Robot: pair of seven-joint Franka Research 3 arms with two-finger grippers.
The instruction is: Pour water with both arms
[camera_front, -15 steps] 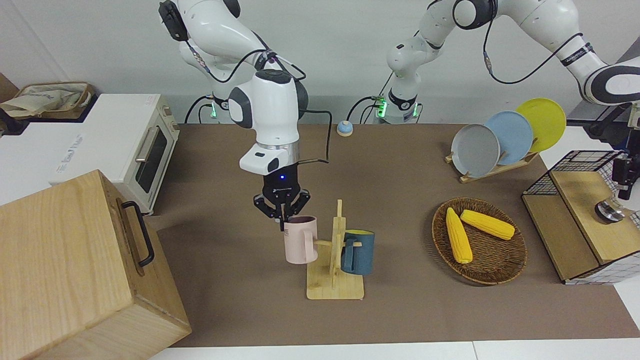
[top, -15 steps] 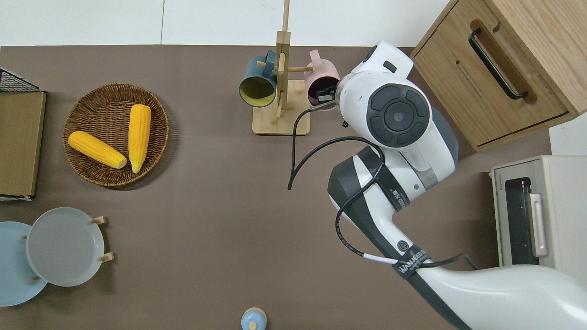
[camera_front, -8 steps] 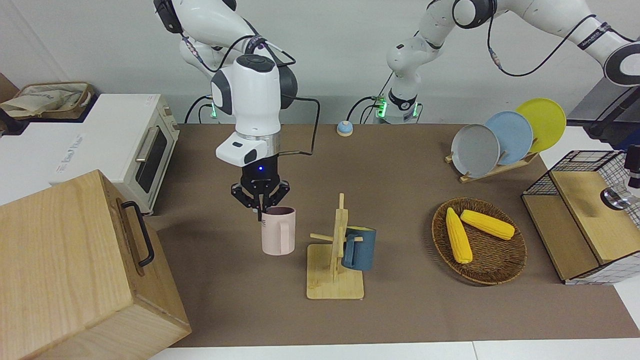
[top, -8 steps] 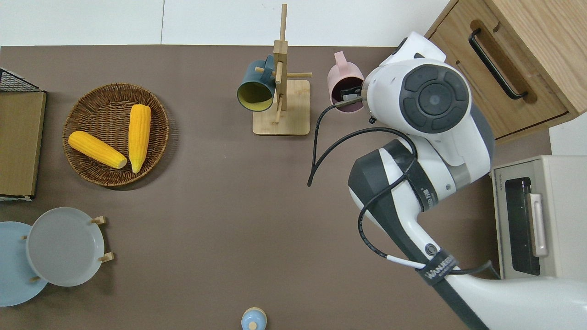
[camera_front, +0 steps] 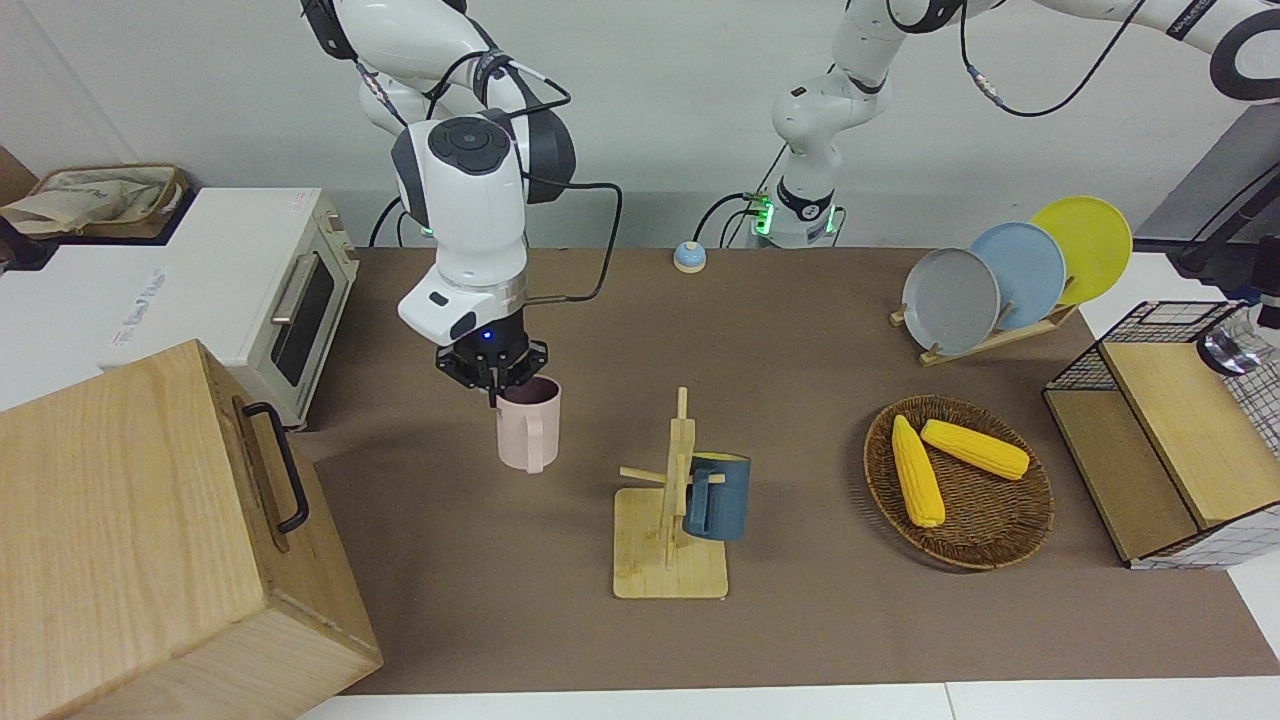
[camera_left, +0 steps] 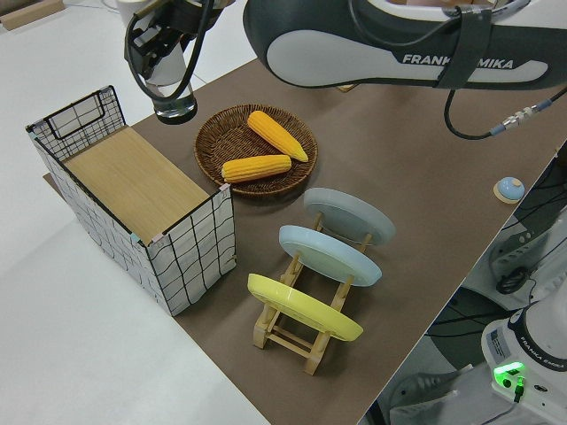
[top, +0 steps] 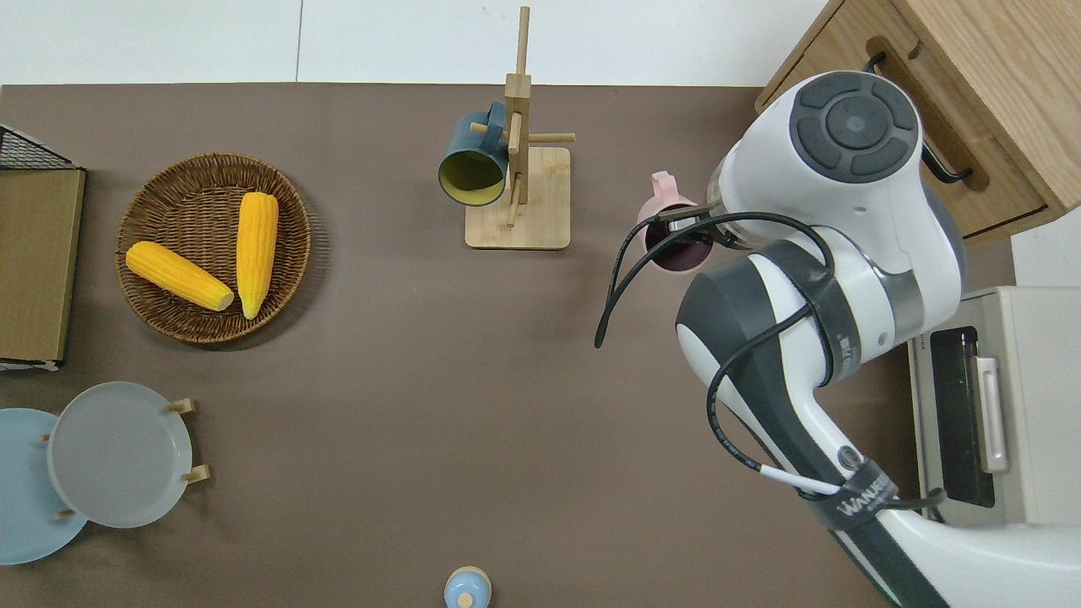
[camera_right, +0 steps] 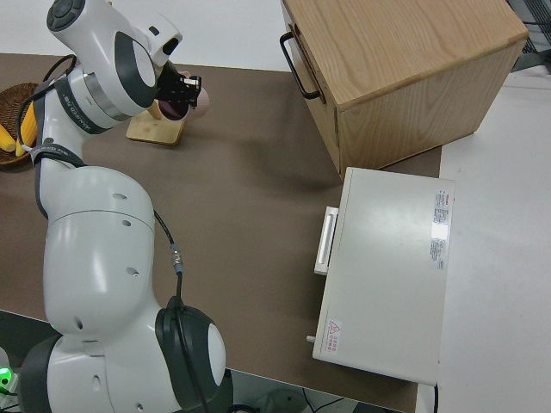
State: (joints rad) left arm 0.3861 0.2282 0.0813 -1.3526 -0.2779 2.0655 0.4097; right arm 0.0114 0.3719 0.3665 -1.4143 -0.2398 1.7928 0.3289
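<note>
My right gripper [camera_front: 492,385] is shut on the rim of a pink mug [camera_front: 527,432], which it holds upright over the brown mat between the wooden mug rack [camera_front: 668,572] and the wooden cabinet. From overhead, the right gripper [top: 681,221] and the pink mug [top: 665,201] are partly hidden by the arm. A dark blue mug [camera_front: 717,497] hangs on the rack. In the left side view my left gripper [camera_left: 162,55] is shut on a clear glass [camera_left: 174,99], held up over the edge of the wire basket [camera_left: 133,190].
A wicker tray [camera_front: 985,540] holds two corn cobs. Toward the left arm's end, a rack with three plates [camera_front: 1000,275] stands nearer the robots. A toaster oven [camera_front: 270,290] and a wooden cabinet [camera_front: 150,540] stand at the right arm's end. A small blue bell [camera_front: 689,257] sits near the arm bases.
The right gripper has carried the pink mug off the rack peg, toward the right arm's end and the robots. The left gripper has raised the glass off the wooden shelf in the wire basket.
</note>
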